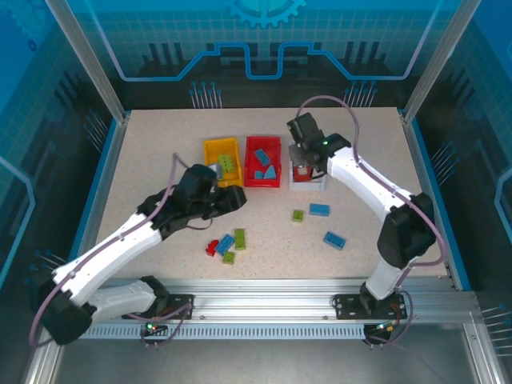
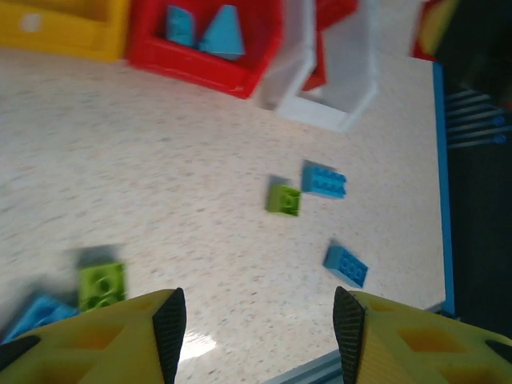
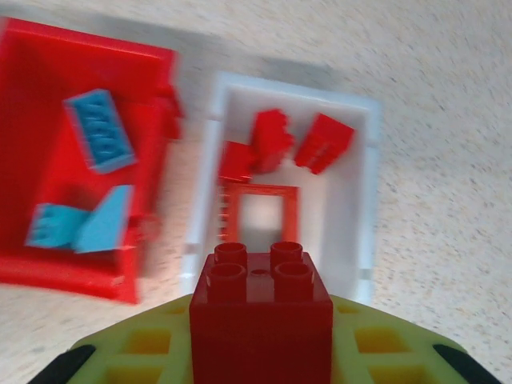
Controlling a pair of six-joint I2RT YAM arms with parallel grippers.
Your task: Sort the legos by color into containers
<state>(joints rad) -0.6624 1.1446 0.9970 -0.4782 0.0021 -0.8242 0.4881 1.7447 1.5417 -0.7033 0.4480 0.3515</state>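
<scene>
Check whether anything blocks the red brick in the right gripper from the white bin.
Nothing visible does. The right gripper holds the red brick above the open white bin; the red pieces inside leave bare floor.

Three bins stand toward the far edge of the table (image 1: 152,152). A yellow bin (image 1: 208,156) holds a lime lego (image 1: 230,162). Just beside it, a red bin (image 1: 262,183) holds blue legos (image 1: 262,164). A white bin (image 1: 309,188) is on the right. The right gripper (image 1: 302,162) hangs over the white bin, with a red brick (image 1: 302,171) at its tip. The left gripper (image 1: 234,198) sits just in front of the yellow bin. Nearer the near edge, a red lego (image 1: 212,247), a blue plate (image 1: 225,244) and two green plates (image 1: 239,238) lie clustered. Rightward lie a small green lego (image 1: 298,215), a blue lego (image 1: 319,210) and another blue one (image 1: 334,239).
</scene>
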